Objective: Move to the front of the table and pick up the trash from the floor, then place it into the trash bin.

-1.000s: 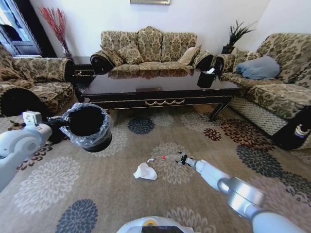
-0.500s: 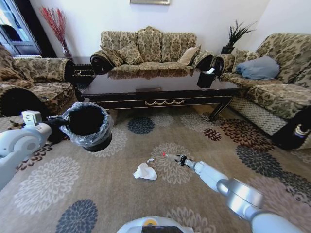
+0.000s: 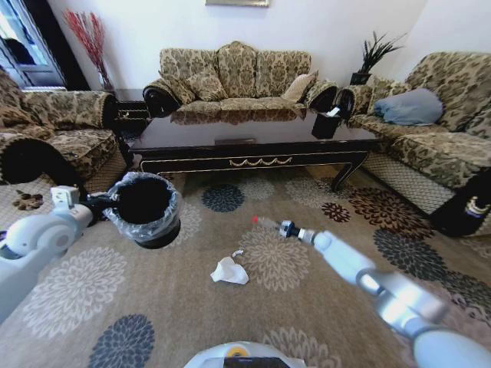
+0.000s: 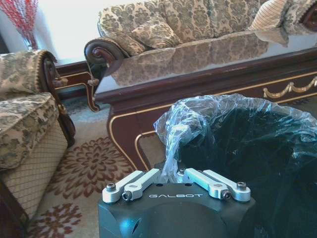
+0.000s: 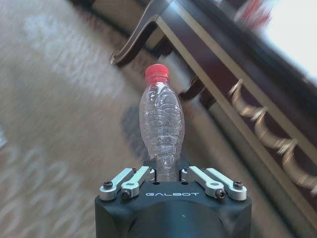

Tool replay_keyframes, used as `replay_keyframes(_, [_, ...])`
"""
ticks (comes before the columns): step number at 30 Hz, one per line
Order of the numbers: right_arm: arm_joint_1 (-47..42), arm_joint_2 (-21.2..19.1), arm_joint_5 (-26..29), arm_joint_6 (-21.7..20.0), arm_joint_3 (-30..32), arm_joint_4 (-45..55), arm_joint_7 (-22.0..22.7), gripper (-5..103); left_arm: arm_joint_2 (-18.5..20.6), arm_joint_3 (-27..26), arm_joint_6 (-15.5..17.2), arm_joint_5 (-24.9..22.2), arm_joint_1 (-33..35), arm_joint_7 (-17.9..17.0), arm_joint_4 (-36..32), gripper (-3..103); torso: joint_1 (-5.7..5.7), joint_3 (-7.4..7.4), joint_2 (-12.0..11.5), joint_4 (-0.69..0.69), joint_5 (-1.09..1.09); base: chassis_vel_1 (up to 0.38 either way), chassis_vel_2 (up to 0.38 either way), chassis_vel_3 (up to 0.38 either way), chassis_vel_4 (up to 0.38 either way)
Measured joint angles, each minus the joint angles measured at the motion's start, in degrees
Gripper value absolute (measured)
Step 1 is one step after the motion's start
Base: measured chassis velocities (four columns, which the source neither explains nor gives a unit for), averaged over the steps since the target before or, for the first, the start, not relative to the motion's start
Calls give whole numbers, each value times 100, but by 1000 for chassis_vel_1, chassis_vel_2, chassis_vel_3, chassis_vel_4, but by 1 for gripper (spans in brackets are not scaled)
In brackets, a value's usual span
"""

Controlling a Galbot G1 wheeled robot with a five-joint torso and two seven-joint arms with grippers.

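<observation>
Above the carpet, in front of the long dark bench point(image 3: 253, 142), the right pincer point(image 3: 285, 228) is closed on the bottom end of a clear plastic bottle point(image 3: 267, 223), which it holds off the floor point(image 3: 192, 307). From the head camera the bottle points toward the robot's left, with its red cap point(image 3: 255, 219) at the far end. From the right wrist camera the same bottle point(image 5: 161, 129) stands out straight from between the fingers point(image 5: 130, 181), and the gold ornament of the bench point(image 5: 257, 114) is seen behind it. On the robot's left side, the left pincer point(image 3: 105, 205) is closed on the rim of the black bin point(image 3: 146, 211); in the left wrist camera its fingers point(image 4: 133, 184) press on the clear bag liner point(image 4: 185, 124) at the edge of the bin point(image 4: 247, 158). A crumpled white tissue point(image 3: 229, 271) lies on the carpet between the two arms, well apart from the bin, and a very small scrap point(image 3: 238, 253) lies just beside it.
</observation>
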Motion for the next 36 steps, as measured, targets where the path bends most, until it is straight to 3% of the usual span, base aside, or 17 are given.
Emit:
replay_keyframes(6, [358, -66, 490, -139, -313, 923, 9, 19, -54, 269, 9, 114, -52, -41, 8, 4, 0, 0, 0, 3, 0, 0, 0, 0, 0])
replay_keyframes(13, [792, 201, 922, -251, -818, 1624, 90, 19, -45, 324, 37, 99, -82, -122, 20, 4, 0, -1, 0, 3, -1, 0, 0, 0, 0])
replay_keyframes(26, [1851, 1202, 2399, -539, -1919, 3132, 540, 19, -98, 428, 40, 63, -300, -126, 282, 4, -1, -1, 0, 3, -3, 0, 0, 0, 0])
replay_keyframes(36, [2140, 1759, 2648, -770, -2438, 3866, 1004, 19, -198, 380, 21, 6, -374, -103, 285, 4, -1, -1, 0, 1, -2, 0, 0, 0, 0])
